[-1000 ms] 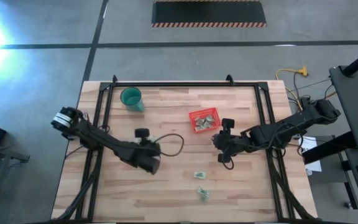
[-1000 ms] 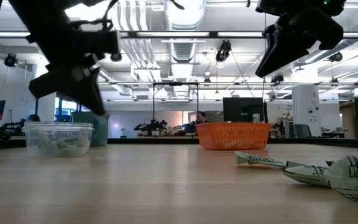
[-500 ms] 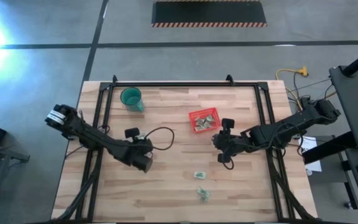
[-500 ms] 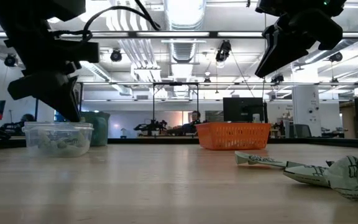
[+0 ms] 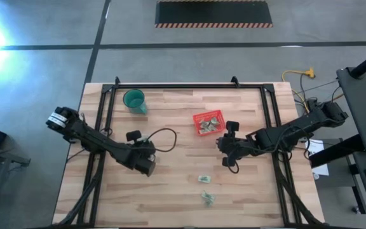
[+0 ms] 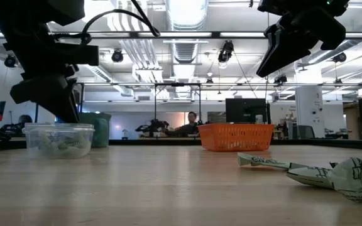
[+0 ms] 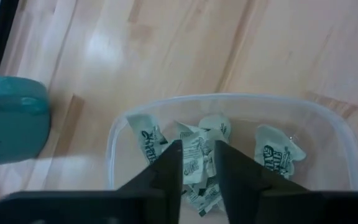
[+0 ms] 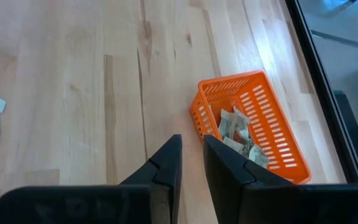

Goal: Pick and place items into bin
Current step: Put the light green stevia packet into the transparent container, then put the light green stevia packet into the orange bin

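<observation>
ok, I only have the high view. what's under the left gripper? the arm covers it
Observer: A clear plastic tub with several pale packets in it. The left gripper hangs right over it, fingers apart.
Operator: is the right gripper down on the table?
Observer: No. In the low view the right gripper hangs well above the tabletop, higher than the red basket.
Operator: anything in the basket yet?
Observer: Yes, the right wrist view shows a few pieces lying inside it.
</observation>
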